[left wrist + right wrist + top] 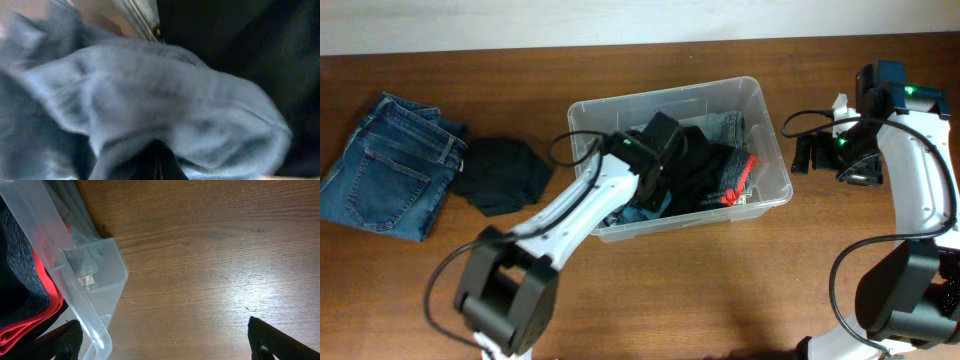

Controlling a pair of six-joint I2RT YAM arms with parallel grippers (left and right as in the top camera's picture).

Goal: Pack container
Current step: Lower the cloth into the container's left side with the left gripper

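Observation:
The clear container (772,140) stands mid-table, full of dark and blue clothes with a red piece (740,180). My left gripper (655,170) is down inside it. In the left wrist view its fingers (157,162) are shut together, pinching a fold of a blue-grey garment (150,100). My right gripper (807,155) is at the container's right side and is open and empty (170,347). The container's corner rim (95,330) lies between the fingers, close to the left finger. Red and black cloth (25,315) shows through the wall.
Folded blue jeans (390,165) lie at the far left, with a black garment (500,175) next to them. Bare wood table (215,255) lies to the right of the container. Cables hang off both arms.

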